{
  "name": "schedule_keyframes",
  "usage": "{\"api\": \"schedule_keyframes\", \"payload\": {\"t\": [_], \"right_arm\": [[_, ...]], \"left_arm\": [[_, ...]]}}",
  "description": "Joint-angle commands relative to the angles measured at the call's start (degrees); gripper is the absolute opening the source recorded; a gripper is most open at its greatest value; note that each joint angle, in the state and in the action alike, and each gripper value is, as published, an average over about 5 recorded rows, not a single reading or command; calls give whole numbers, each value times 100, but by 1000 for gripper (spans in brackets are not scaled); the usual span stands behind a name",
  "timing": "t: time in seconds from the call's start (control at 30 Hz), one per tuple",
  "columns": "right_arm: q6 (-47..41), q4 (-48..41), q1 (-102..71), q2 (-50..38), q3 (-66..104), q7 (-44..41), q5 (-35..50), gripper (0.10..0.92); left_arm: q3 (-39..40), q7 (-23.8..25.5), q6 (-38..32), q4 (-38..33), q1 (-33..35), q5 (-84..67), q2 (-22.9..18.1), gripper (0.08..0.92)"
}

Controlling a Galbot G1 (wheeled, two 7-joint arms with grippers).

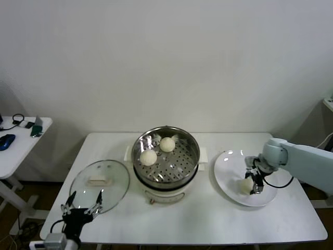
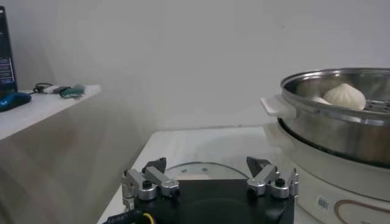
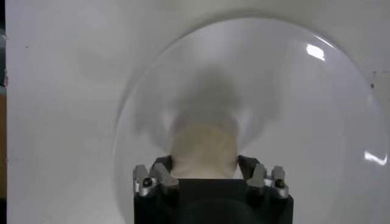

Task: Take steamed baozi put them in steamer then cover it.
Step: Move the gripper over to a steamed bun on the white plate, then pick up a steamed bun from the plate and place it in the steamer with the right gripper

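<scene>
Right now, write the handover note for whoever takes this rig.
Right gripper: fingers closing on a cream-white round bun on the flat white plate.
Left gripper: open, idle at the table's near edge by the clear glass lid, which lies flat on the table.
Done: two buns sit on the shiny steel steamer pot's perforated tray.
Left: lift this bun into the pot, then cover it with the lid.

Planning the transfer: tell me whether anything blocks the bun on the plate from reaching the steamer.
Nothing visible does. The right end effector straddles the bun on the white plate; bare table lies between plate and steamer, which is uncovered, its lid lying on its far side.
</scene>
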Motion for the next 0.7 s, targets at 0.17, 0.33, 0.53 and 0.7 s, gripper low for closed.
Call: {"api": "schedule_keyframes", "payload": {"t": [0.17, 0.33, 0.53, 0.7], "right_arm": [[465, 14, 1085, 87, -275, -335, -39, 638], [1202, 306, 2886, 528, -982, -617, 195, 644], [2128, 861, 4476, 1496, -1169, -710, 451, 645], [2782, 1656, 5015, 2193, -932, -654, 96, 645]], "left_arm": [[28, -1, 9, -3, 14, 64, 20, 823], [46, -12, 6, 41, 18, 117, 56, 823], [44, -34, 11, 36, 19, 145, 67, 823], [39, -39, 23, -5, 18, 155, 57, 823]]}}
